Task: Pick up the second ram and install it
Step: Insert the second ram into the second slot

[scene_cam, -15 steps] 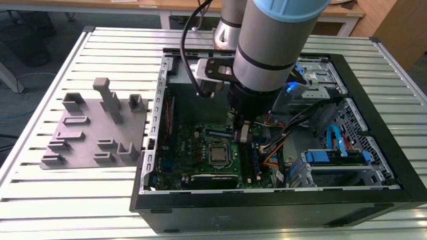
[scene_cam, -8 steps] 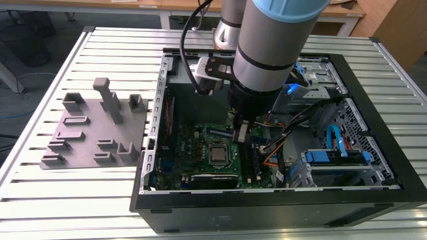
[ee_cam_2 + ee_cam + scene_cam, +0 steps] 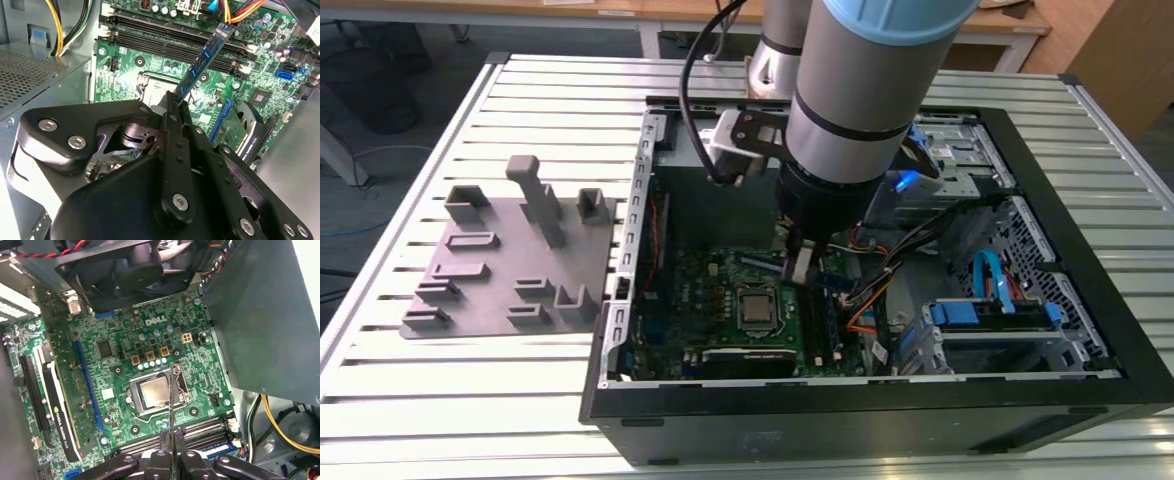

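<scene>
Picked: second ram (image 3: 205,55), not yet seated.
Exterior view: grey fixture (image 3: 507,260) lies at 9 o'clock of the case (image 3: 854,425); gripper (image 3: 803,262) hangs over the motherboard (image 3: 720,285), at 1 o'clock of the CPU socket (image 3: 758,308). In the second wrist view the jaws pinch the ram near its middle, stick clear above the memory slots (image 3: 165,42). Board print and ram label left unread.

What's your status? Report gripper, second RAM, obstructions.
Gripper shut on second ram, inside the case. Ram held above motherboard, not seated in memory slots. Cables close beside the slots' end.
</scene>
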